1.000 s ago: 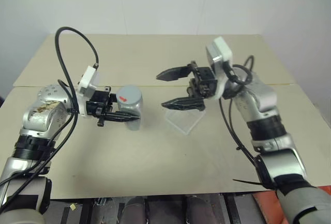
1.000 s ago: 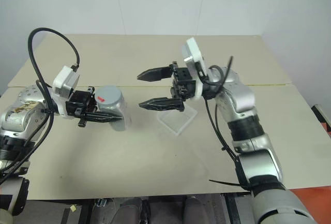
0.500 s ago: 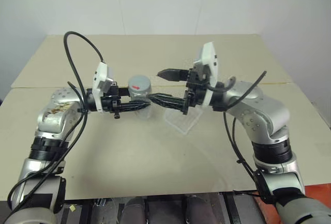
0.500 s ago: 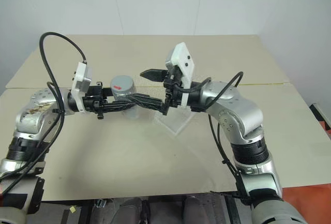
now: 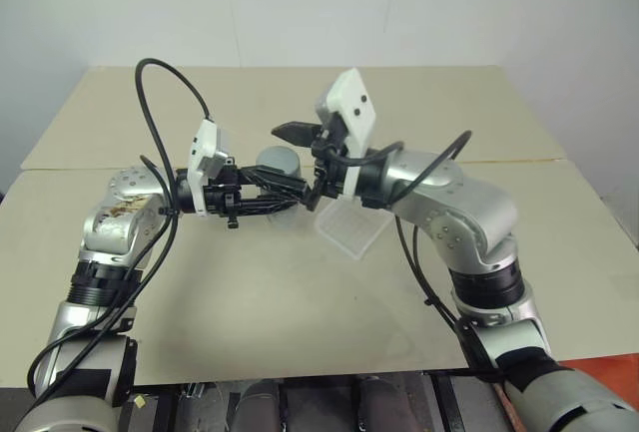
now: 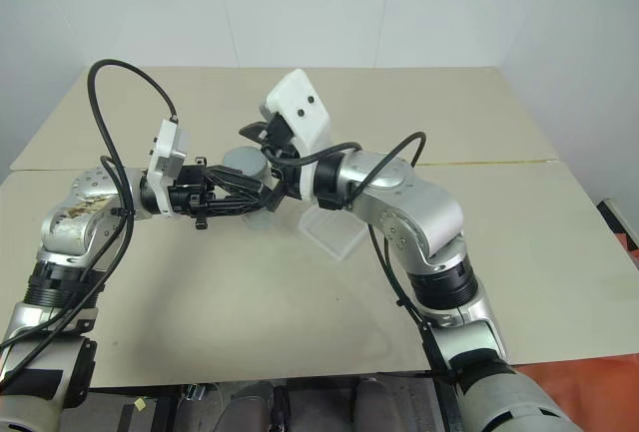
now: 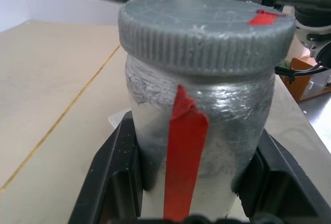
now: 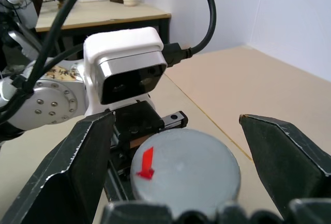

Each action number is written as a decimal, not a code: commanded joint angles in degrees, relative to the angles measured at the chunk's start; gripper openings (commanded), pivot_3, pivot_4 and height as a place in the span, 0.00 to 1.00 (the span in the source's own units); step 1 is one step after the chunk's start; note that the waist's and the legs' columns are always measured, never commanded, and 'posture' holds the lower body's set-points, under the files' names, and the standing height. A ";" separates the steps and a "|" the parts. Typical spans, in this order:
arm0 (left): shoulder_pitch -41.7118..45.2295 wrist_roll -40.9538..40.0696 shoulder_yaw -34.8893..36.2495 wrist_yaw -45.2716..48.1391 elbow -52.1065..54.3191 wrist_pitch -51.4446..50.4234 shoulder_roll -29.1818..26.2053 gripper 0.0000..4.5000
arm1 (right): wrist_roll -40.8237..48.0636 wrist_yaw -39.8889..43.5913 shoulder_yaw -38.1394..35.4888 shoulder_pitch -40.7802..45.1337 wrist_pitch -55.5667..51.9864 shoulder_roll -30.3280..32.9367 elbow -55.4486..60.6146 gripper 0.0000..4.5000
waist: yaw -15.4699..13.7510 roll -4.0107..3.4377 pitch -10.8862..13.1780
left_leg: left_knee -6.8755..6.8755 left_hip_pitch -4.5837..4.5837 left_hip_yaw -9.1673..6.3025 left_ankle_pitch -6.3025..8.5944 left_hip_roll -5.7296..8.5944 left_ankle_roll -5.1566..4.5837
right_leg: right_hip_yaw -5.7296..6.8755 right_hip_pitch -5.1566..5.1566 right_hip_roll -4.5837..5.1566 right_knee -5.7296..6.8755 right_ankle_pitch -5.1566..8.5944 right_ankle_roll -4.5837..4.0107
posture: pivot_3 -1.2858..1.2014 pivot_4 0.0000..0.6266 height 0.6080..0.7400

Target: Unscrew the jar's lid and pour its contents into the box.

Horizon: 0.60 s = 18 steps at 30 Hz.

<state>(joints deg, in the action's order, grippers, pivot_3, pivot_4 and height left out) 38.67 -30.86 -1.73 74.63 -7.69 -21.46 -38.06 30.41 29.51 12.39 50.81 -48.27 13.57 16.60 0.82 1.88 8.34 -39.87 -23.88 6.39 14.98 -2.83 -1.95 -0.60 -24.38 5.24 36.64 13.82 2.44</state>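
Head views: we saw the left gripper (image 5: 285,193) holding the jar (image 6: 245,175) up above the worktop (image 5: 300,302), jaws clamped on its body. The right gripper (image 5: 300,158) stood at the lid (image 5: 279,158), jaws spread wide to either side of it. The box (image 5: 351,230) lay on the worktop just beside, under the right arm.

Left wrist view: the jar (image 7: 199,131) sat upright between both fingers (image 7: 111,177); the lid (image 7: 201,38) was fully seated.

Right wrist view: the open jaws flanked the lid (image 8: 186,169) without touching it.

We judged the task early: jar lifted; gripping the lid, unscrewing and pouring remained. Contents could not be made out.
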 commanded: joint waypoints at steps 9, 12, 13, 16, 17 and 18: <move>0.50 -0.40 1.89 0.08 1.88 0.03 -0.42 0.43 | -4.41 -0.37 -1.08 0.44 1.08 0.09 -1.37 0.99 | 0.01 0.00 0.00 | 0.00 0.00 0.01 0.00 0.00 0.00 | 0.00 0.00 0.01 0.00 0.00 0.00 | 0.52 0.24 1.00; 0.37 -0.35 1.98 -0.01 1.84 0.12 -0.46 0.43 | -4.65 -0.07 -1.78 0.01 0.95 1.08 -1.06 0.99 | 0.02 0.00 0.00 | 0.00 0.00 0.00 0.00 0.00 0.00 | 0.00 0.00 0.00 0.00 0.00 0.00 | 0.52 0.24 1.00; 0.31 -0.38 2.05 -0.08 1.87 0.09 -0.47 0.43 | -4.58 0.05 -2.08 -0.19 0.86 1.45 -0.84 0.99 | 0.02 0.00 0.00 | 0.00 0.00 0.00 0.01 0.00 -0.01 | 0.00 0.00 0.00 0.00 0.00 0.00 | 0.52 0.24 1.00; -0.02 -0.47 2.34 -0.16 2.05 0.15 -0.67 0.43 | -3.83 0.48 -3.16 -1.09 0.45 2.69 0.33 0.99 | 0.01 0.00 0.00 | 0.00 0.00 0.00 0.01 0.00 -0.02 | 0.00 0.00 0.01 0.00 0.00 0.00 | 0.52 0.24 1.00; -0.18 -0.53 2.48 -0.16 2.12 0.17 -0.80 0.43 | -3.78 0.55 -3.36 -1.45 0.38 3.22 0.77 0.99 | 0.01 0.00 0.00 | 0.00 0.00 0.00 0.01 0.00 -0.02 | 0.00 0.00 0.01 -0.01 0.00 0.00 | 0.52 0.24 1.00; -0.34 -0.64 2.64 -0.12 2.22 0.12 -0.93 0.43 | -3.67 0.65 -3.58 -1.79 0.32 3.72 1.15 0.99 | 0.01 0.00 0.00 | 0.00 0.00 0.00 0.01 0.00 -0.02 | 0.00 0.00 0.01 -0.01 0.00 0.00 | 0.52 0.24 1.00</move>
<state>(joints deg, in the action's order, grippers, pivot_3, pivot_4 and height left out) 38.25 -30.57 -1.26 73.83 -7.63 -21.56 -38.06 27.22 30.53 12.63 49.33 -48.23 15.66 16.34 0.83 1.88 8.34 -39.87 -23.88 6.39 14.99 -2.83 -1.98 -0.60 -24.38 5.25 36.62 13.82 2.44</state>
